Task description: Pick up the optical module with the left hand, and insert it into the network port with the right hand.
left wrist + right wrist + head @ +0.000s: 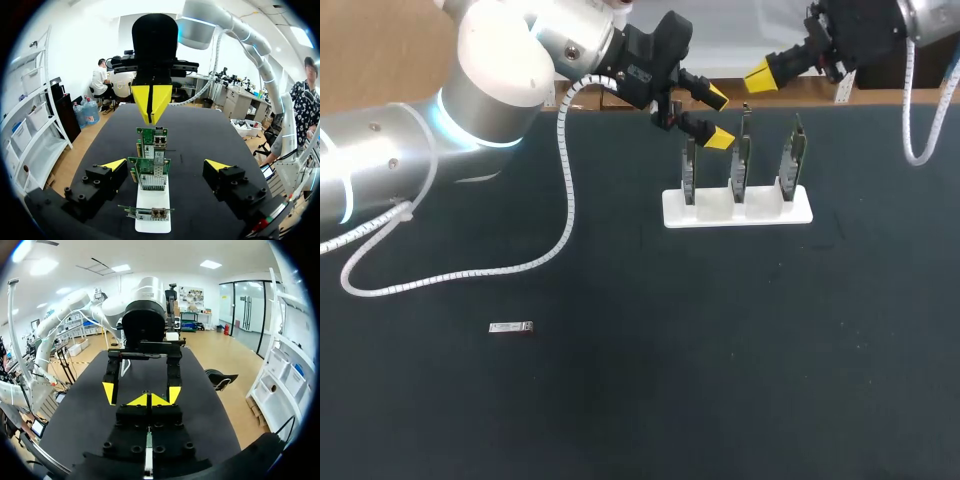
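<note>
The optical module (510, 327) lies flat on the black table (650, 390), well apart from both arms, at about 8 o'clock from the white stand (738, 208) that holds three upright network cards (740, 162). The left gripper (718, 118) hangs at the stand's 11 o'clock with its fingers spread and nothing in them; in its wrist view the row of cards stands between and just ahead of its two yellow tips. The right gripper (760, 76) sits at the stand's 12 o'clock, beyond the cards, with its tips pressed together and empty. The pick is not yet begun. The first hazard, as I judge it, is the left arm's exit: with a finger so near the nearest card, a sideways swing toward 8 o'clock could clip the card and tip or shove the stand, moving the ports (154, 214) off their place. The white coiled cable (563, 190) hangs from that arm and trails on the table at the module's 10 o'clock; a long reach could drag it across the module and knock it askew. The module is small and low, so a slightly off-centre pinch may skid it or seize it crooked, and a crooked hold would spoil the handover and jam at the port
</note>
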`<move>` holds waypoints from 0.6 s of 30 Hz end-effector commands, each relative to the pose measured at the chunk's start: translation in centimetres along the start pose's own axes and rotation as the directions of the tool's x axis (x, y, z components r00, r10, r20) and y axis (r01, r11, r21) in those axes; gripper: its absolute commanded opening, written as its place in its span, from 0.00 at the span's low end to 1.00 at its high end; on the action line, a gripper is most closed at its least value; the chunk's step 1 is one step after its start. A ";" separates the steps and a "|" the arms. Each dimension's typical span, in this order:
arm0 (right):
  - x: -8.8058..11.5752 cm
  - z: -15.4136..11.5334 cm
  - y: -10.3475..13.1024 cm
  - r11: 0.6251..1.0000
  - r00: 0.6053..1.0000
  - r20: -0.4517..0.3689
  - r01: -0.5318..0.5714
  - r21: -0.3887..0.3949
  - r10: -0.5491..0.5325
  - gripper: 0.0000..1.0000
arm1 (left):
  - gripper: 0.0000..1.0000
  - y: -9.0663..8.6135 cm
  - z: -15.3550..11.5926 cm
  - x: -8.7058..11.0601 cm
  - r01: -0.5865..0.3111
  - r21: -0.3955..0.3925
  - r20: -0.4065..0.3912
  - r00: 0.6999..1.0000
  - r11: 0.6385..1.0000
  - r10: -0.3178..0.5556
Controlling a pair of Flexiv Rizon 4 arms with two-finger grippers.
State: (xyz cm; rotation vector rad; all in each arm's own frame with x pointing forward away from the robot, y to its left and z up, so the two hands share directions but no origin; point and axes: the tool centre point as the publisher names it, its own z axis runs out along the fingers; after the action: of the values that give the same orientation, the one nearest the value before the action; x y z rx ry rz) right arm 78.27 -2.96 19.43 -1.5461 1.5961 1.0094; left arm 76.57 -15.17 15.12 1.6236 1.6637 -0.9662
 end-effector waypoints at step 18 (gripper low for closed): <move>0.4 1.1 -0.1 1.000 0.999 -0.037 0.009 -0.019 -0.009 0.00 | 1.00 -0.1 0.0 0.0 -0.001 -0.003 0.000 1.000 1.000 0.001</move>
State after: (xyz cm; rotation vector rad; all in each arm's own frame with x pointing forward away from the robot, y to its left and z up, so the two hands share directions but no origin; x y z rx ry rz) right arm 78.02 -2.26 18.55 -1.5873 1.6056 0.9973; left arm 76.57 -15.17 15.12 1.6236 1.6637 -0.9663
